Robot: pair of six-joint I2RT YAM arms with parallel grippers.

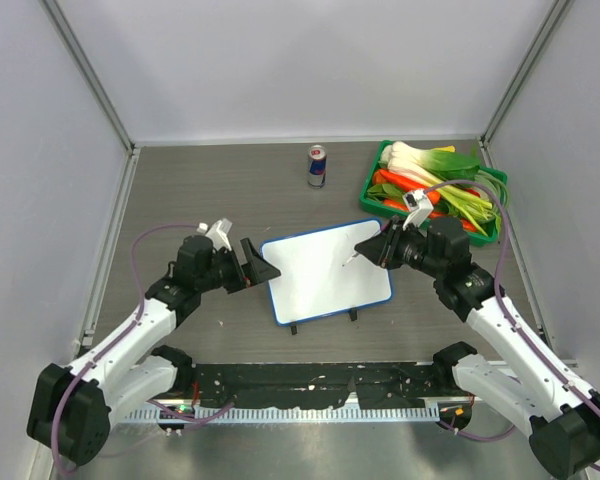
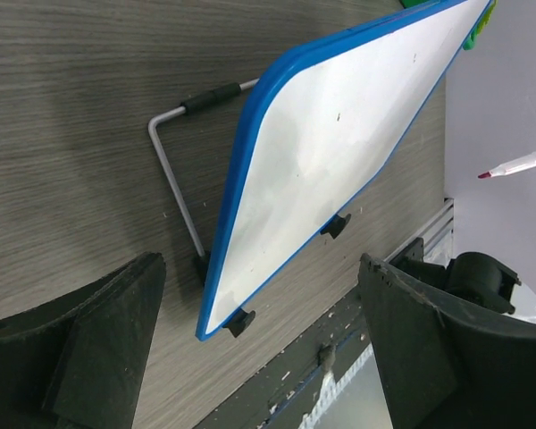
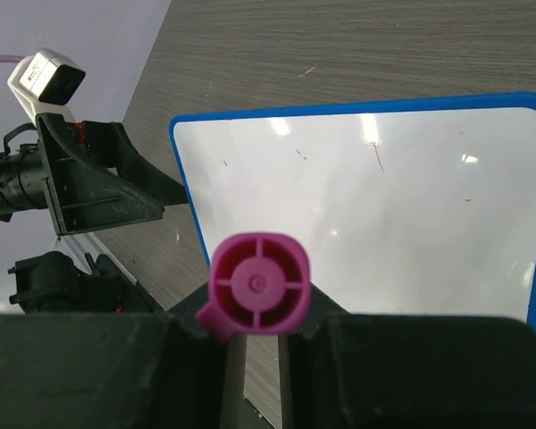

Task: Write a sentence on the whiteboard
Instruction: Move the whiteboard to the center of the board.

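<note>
**Item 1. Left claw** [image 1: 260,262]: fingers spread wide and holding nothing. It sat just beside the short left edge of the whiteboard [image 1: 325,275], which lay at its 3 o'clock in the top view. Contact with the rim could not be told.

**Item 2. Right claw** [image 1: 372,245]: clamped on a marker [image 3: 259,284], magenta butt end toward the wrist camera, tip pointing to 9 o'clock over the board's right half. Whether the tip met the surface could not be told. This arm was judged the writing arm.

**Item 3. Whiteboard:** mid-bench between the two claws, propped at a tilt on a wire stand [image 2: 174,170]. Its long axis ran roughly 9 to 3. The face was blank, with no sentence begun.

**Item 4. Far bench:** a can [image 1: 317,166] at 12 o'clock and a green basket [image 1: 370,178] of vegetables at 1 o'clock, the basket right by the board's far right corner.
</note>
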